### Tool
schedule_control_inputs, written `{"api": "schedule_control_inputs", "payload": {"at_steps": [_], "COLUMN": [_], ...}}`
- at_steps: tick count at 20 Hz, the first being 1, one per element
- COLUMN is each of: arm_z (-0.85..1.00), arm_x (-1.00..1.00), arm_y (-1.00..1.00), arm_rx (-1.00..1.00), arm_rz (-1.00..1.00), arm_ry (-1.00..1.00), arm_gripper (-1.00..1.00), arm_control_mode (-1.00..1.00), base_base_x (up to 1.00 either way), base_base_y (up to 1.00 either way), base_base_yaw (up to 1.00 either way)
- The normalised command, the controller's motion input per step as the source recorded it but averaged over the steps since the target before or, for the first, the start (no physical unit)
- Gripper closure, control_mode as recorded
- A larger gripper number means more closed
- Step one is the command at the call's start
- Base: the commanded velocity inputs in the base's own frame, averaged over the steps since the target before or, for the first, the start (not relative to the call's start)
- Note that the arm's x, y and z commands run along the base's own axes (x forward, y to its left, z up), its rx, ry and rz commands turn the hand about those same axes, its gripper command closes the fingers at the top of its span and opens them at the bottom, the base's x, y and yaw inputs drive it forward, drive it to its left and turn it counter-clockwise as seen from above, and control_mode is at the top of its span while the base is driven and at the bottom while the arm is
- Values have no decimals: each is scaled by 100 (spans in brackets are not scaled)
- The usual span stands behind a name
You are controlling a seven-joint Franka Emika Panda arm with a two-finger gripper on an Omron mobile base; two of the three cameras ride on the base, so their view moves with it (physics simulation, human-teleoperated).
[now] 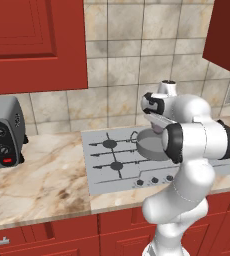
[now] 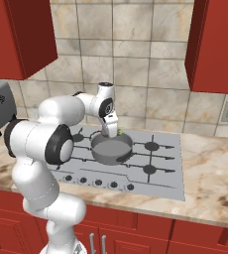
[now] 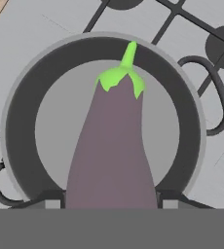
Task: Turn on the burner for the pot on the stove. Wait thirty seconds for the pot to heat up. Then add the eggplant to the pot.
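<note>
My gripper is shut on the eggplant, a purple body with a green stem cap that points away from the hand. Directly below it sits the grey pot, with the eggplant hanging over the pot's middle. In the right base view the gripper hovers just above the pot on the stove, and the eggplant's green tip peeks out beside it. In the left base view the arm hides only the right part of the pot.
A row of dark knobs runs along the stove's front edge. A grey toaster oven stands on the counter to the left. Red cabinets hang above on both sides, with a tiled wall behind.
</note>
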Motion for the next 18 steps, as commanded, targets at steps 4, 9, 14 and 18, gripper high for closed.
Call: {"api": "schedule_control_inputs", "payload": {"at_steps": [4,9,14,18], "arm_z": [-19,-20,-19,-16], "arm_x": [17,21,19,16], "arm_y": [0,0,0,0], "arm_rx": [-3,-2,-1,0], "arm_rz": [0,0,0,0], "arm_ry": [0,0,0,0], "arm_gripper": [100,100,100,100], "arm_control_mode": [-100,-100,-100,-100], "base_base_x": [0,0,0,0], "base_base_y": [0,0,0,0], "base_base_yaw": [0,0,0,0]}}
